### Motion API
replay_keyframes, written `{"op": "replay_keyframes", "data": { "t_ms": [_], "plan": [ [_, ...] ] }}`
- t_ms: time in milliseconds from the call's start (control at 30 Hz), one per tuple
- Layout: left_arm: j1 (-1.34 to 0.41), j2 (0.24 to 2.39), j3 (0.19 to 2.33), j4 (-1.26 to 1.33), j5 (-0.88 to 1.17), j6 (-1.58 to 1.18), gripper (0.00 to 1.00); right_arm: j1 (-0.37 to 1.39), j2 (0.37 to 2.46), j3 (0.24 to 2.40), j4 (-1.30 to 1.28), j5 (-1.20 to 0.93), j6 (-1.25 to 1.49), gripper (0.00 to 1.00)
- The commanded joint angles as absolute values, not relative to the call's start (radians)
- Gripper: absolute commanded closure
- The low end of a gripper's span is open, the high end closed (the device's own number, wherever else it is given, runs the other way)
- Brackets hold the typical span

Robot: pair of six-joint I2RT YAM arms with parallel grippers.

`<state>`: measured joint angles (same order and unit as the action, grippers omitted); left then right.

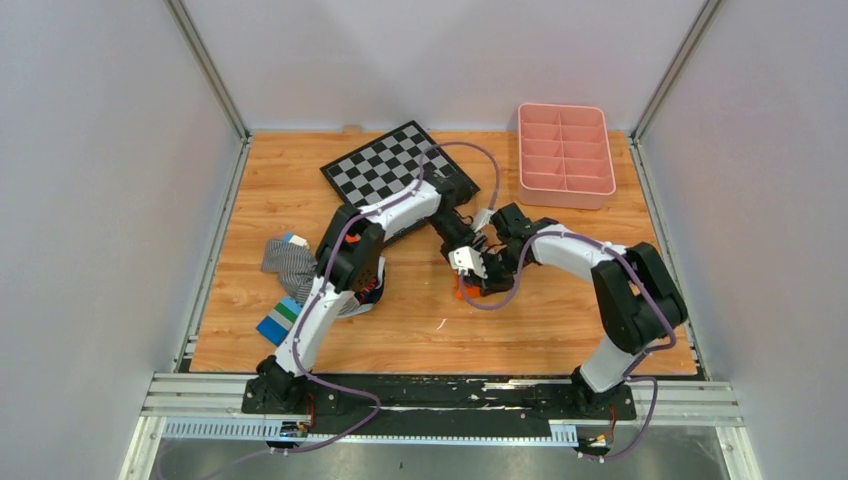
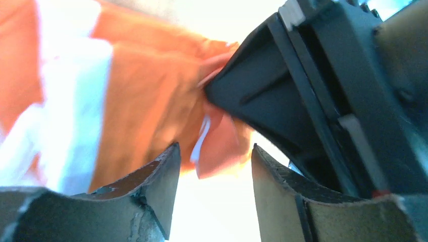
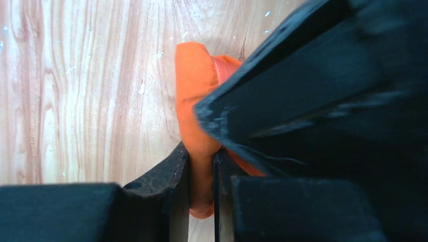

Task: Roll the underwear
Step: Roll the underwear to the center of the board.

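The orange underwear (image 1: 461,291) is a small bunched bundle on the wooden table, mostly hidden under both grippers. In the right wrist view my right gripper (image 3: 201,156) is shut on a folded edge of the orange underwear (image 3: 194,91), low over the table. In the left wrist view the underwear (image 2: 146,101) shows its white trim, and a tip of it hangs just ahead of my left gripper (image 2: 214,151), whose jaws stand apart. In the top view my left gripper (image 1: 466,262) sits right beside my right gripper (image 1: 488,277).
A checkerboard (image 1: 390,165) lies at the back. A pink divided tray (image 1: 565,155) stands at the back right. A grey striped garment (image 1: 288,258) and blue folded cloth (image 1: 277,322) lie at the left, beside the left arm.
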<state>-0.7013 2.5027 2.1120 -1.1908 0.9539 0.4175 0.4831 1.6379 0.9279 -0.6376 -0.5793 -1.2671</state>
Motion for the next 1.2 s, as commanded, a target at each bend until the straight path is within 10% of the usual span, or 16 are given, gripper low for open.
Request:
{"op": "replay_keyframes", "data": {
  "t_ms": [0,467,700,1167],
  "plan": [
    [-0.555,2.243,2.049,-1.044,0.713,0.259,0.38,0.479,1.802,1.036,-0.942,-0.657,-1.252,1.00],
    [-0.527,1.393,1.283,-0.493,0.599,0.420,0.43,0.296,2.385,1.621,-1.348,-0.837,-0.961,1.00],
    [-0.876,1.503,1.221,-0.562,0.302,0.802,0.43,0.295,2.525,1.766,-1.422,-0.808,-0.902,1.00],
    [-0.988,1.857,1.248,-0.192,0.118,0.867,0.38,0.295,2.508,1.737,-1.386,-0.811,-0.881,1.00]
  ]
}}
